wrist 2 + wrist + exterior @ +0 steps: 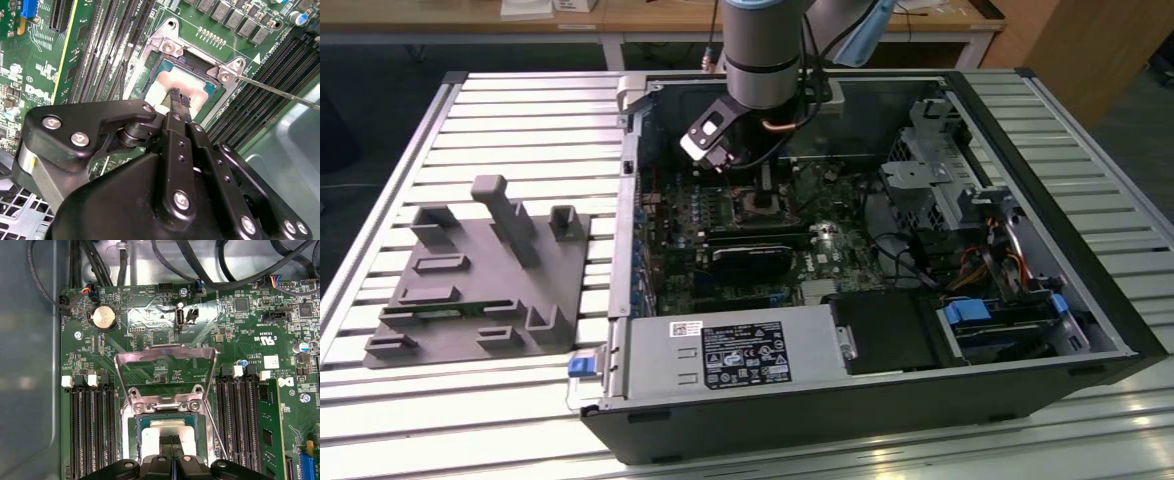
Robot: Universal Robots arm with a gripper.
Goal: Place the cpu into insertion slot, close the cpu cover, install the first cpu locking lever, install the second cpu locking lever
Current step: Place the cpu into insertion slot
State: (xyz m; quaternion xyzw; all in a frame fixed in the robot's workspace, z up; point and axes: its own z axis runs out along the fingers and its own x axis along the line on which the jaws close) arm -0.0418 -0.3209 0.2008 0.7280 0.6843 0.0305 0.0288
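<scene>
Exterior view: a black steel computer case (pixel 1067 300) lies open on a ribbed aluminium table (pixel 520 100). A matte grey moulded fixture (pixel 480 280) sits well apart from the insertion slot (pixel 761 208), towards the exterior view's left. The gripper (pixel 761 188) hangs straight over the slot, and the arm's bulk hides what lies in it.

In the second wrist view, the cpu (pixel 170 82), a flat square with a pale metal face, lies inside the insertion slot (pixel 161 46), framed by its silver rim. The gripper (pixel 180 99) has its two slim black fingers pressed together, tips at the cpu's face; whether they touch it is unclear. A thin wire lever (pixel 280 92) juts out beside the slot.

In the first wrist view, the cpu cover (pixel 166 352), a thin silver frame with a square window, stands raised off the slot. The gripper (pixel 170 441) cuts off the near edge of the cpu (pixel 150 432).
</scene>
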